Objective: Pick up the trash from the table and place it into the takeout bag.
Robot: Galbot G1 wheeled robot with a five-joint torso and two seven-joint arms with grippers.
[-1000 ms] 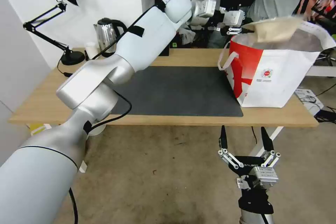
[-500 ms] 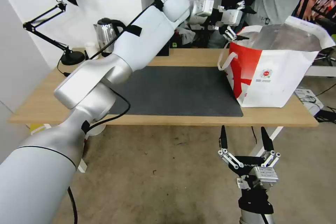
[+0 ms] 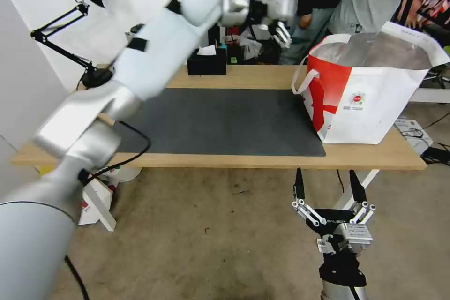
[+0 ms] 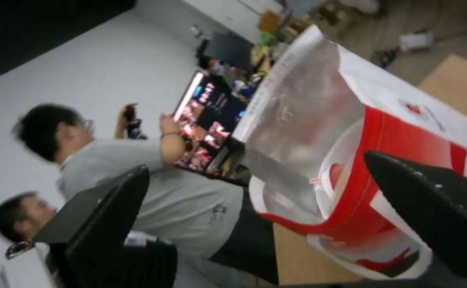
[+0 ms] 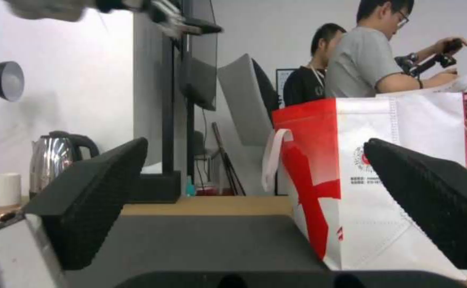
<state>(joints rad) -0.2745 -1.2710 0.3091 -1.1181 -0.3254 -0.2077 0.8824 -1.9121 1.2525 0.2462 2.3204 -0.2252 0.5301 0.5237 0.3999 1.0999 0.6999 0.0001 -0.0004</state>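
Hazard: empty left gripper (image 3: 281, 33), fingers apart, could snag white takeout bag (image 3: 375, 103).
Cause: it hangs near the rim; right gripper (image 3: 330, 187) idles spread in front of light-wood table (image 3: 234, 161).

The takeout bag (image 3: 370, 93) stands upright on the right end of the table (image 3: 243, 161), partly on the mat (image 3: 225, 122) that covers the middle. A tissue box (image 3: 206, 63) sits behind the mat at the far edge. A desk lamp (image 3: 89, 75) stands at the far left corner. A kettle (image 5: 57, 158) stands near it.
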